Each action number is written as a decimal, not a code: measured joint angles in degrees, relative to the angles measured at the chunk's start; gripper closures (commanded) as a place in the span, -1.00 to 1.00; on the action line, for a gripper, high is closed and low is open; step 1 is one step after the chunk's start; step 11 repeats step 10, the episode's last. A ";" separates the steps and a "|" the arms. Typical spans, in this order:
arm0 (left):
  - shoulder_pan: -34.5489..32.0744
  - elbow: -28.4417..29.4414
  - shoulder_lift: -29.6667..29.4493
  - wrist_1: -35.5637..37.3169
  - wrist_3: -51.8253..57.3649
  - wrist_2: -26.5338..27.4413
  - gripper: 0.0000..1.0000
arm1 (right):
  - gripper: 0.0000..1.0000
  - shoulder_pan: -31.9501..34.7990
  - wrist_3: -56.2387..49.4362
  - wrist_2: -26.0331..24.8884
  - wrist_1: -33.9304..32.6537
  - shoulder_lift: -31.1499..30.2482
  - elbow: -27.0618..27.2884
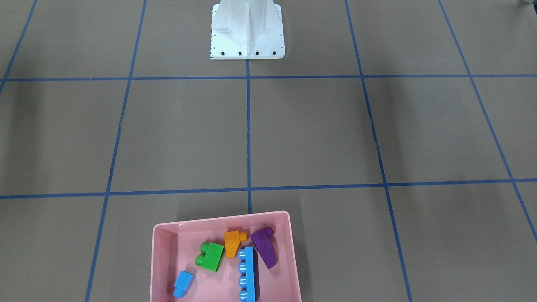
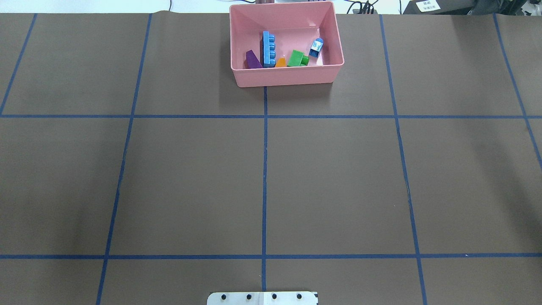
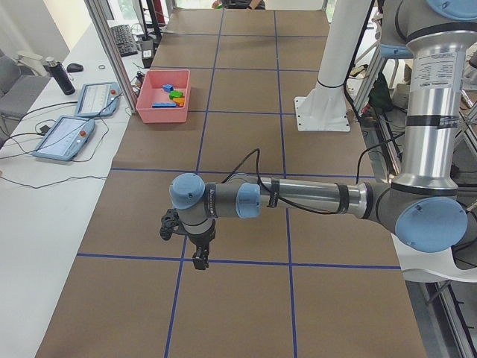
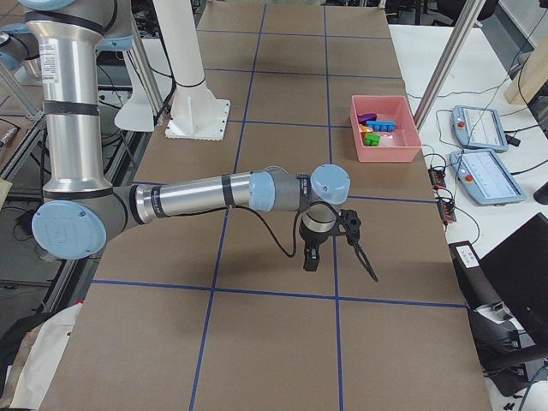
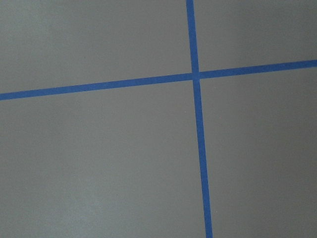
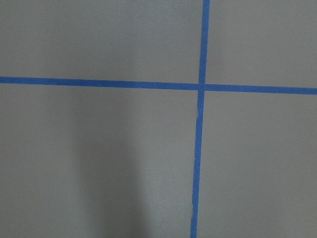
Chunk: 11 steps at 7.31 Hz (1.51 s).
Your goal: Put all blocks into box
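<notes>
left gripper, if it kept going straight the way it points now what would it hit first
Pointing straight down, the left gripper would probably meet the table first, near a crossing of blue tape lines; its wrist view shows only those below it.

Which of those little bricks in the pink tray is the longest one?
The light-blue brick: four studs in a row; every other brick shows fewer.

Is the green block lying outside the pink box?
No, the green block lies inside the pink box, right beside the orange block.
</notes>
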 measured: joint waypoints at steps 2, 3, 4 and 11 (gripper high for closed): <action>0.01 -0.14 -0.11 -0.23 0.01 -0.05 -1.00 | -1.00 -0.01 -0.02 0.25 0.15 -0.09 -0.48; 0.04 -0.14 -0.25 -0.27 0.01 -0.08 -1.00 | -1.00 -0.04 -0.12 0.81 0.25 -0.11 -1.24; 0.07 0.03 -0.35 -0.37 0.04 -0.28 -1.00 | -1.00 -0.16 -0.16 1.91 0.34 -0.12 -2.60; 0.09 0.65 -1.34 -0.73 0.04 -2.65 -1.00 | -1.00 -0.54 -0.01 1.99 5.11 0.01 -8.33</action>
